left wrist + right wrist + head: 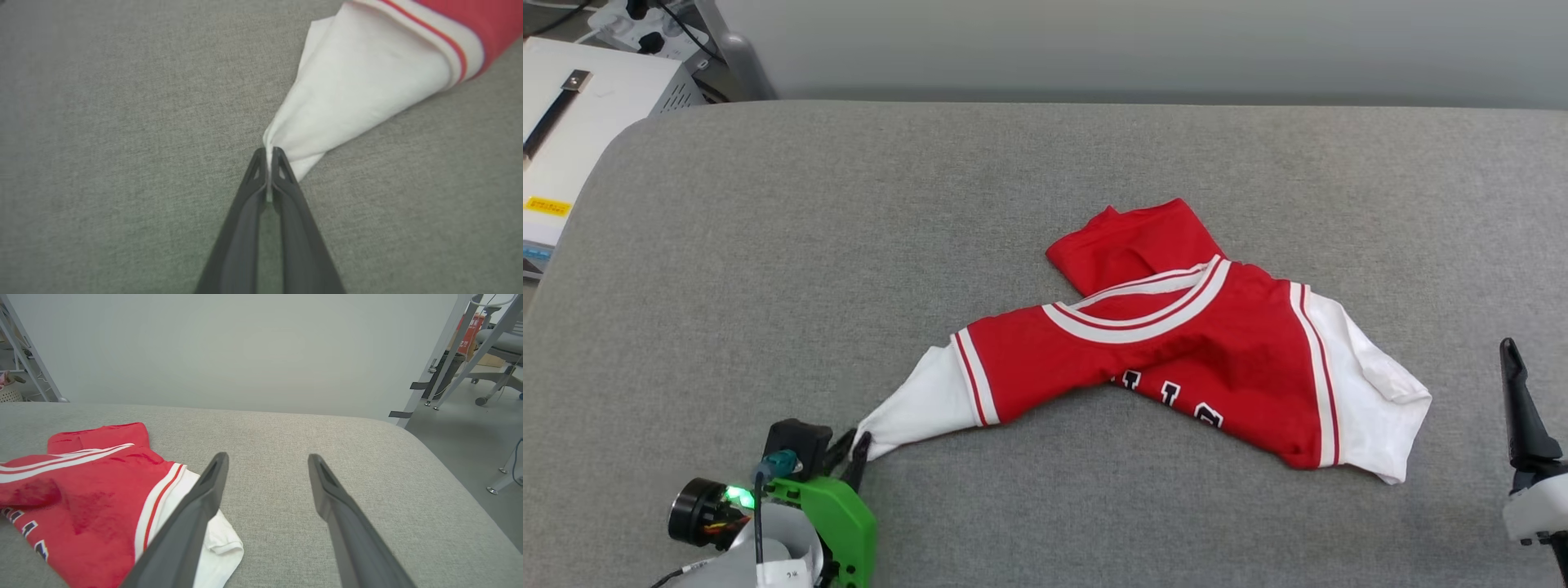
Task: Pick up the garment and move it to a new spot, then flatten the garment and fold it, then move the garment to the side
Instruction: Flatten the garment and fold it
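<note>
Here the red garment lies rumpled — left tool pinching its white sleeve, right tool agape

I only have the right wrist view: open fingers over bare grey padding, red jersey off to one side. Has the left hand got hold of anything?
Observer: Yes, the left hand is shut on the tip of the jersey's other white sleeve.
Operator: How does that sleeve lie?
Observer: It is drawn out and narrows to a point at the fingers.
Operator: Anything beyond that corner?
Observer: A white box with a black handle stands off the padded surface.
</note>
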